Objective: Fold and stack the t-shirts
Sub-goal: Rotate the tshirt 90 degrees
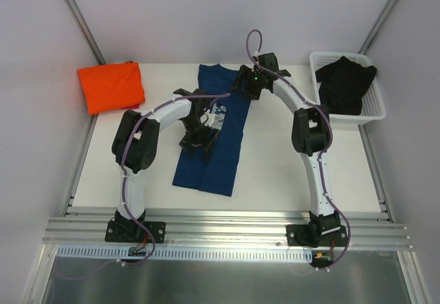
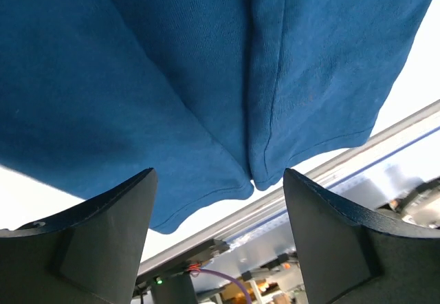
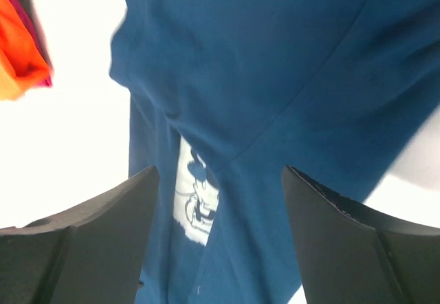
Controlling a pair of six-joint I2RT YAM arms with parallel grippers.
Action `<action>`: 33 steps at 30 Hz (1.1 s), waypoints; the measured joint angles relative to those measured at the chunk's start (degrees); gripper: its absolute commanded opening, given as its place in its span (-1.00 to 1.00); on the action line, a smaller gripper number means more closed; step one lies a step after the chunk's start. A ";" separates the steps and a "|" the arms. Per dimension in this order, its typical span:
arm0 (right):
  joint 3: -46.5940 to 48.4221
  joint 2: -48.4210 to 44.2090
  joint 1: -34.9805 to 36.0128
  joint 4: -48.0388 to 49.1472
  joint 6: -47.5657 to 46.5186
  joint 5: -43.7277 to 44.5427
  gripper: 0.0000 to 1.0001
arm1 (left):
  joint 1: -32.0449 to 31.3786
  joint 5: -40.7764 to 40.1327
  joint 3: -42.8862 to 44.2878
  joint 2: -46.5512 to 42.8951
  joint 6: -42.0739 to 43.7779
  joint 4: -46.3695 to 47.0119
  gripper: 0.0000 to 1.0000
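Left jaws: spread wide, nothing held between the two dark fingers (image 2: 96, 242). They point down over the middle of the navy t-shirt (image 1: 213, 170). In the left wrist view the shirt's hem lies in the gap. Whether the tips touch the cloth cannot be told.
Right jaws: spread wide as well and holding nothing, fingers (image 3: 344, 235) on either side of blue cloth. They hang over the shirt's far end, at its 1 o'clock corner.
Tabletop (image 1: 275, 173): white, walled at the back and on both sides.
Left arm (image 1: 161, 115): rises from its base at 7 o'clock and bends in towards the centre.
Right arm (image 1: 313, 128): rises from its base at 5 o'clock and arcs up and over to 12 o'clock.
Navy t-shirt: lies flat in the centre, running from 12 to 6 o'clock. Both long sides are folded in, so two edges meet down the middle.
Basket (image 1: 357, 119): white plastic mesh, at 2 o'clock, well apart from the navy shirt.
Orange t-shirt (image 1: 110, 87): folded into a rough square at 10 o'clock, apart from the navy one.
Dark garment (image 1: 344, 84): black, heaped in the basket.
Print (image 3: 194, 201): pale cartoon patch on the navy chest, partly tucked under a fold.
Pink cloth (image 1: 134, 105): a thin edge showing beneath the orange shirt.
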 measured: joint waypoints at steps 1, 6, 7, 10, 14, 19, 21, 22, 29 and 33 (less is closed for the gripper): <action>-0.66 0.00 0.44 -0.22 0.22 -0.15 0.53 | 0.15 0.57 0.02 0.42 -0.04 0.02 0.50; -1.75 0.33 2.05 -1.57 0.61 -0.26 0.53 | 0.52 2.99 0.02 1.79 -0.20 -0.13 0.50; -1.70 0.48 2.21 -1.66 0.61 -0.26 0.53 | 0.52 3.54 0.02 2.01 -0.20 -0.15 0.50; -1.38 1.25 2.16 -1.84 0.61 -0.24 0.53 | 0.52 5.35 0.02 3.06 -0.72 -0.28 0.50; -0.31 2.91 1.79 -1.81 0.63 -0.24 0.53 | 0.52 7.21 0.20 5.22 -1.73 -0.98 0.50; 0.90 3.65 1.31 -1.84 0.98 -0.61 0.54 | 0.50 8.33 0.20 5.35 -1.90 -1.38 0.50; 1.40 4.04 1.09 -1.79 0.98 -0.63 0.54 | 0.42 8.48 0.20 5.35 -1.92 -1.38 0.50; 1.66 4.24 0.92 -1.79 1.03 -0.79 0.54 | 0.37 8.52 0.20 5.35 -1.92 -1.38 0.50; 3.08 5.05 -0.90 -1.81 0.96 -0.98 0.53 | -2.54 9.90 0.20 5.70 -2.80 -1.36 0.50; 3.91 5.46 -2.34 -1.75 0.90 -0.98 0.54 | -5.03 11.21 0.20 6.29 -3.28 -1.57 0.50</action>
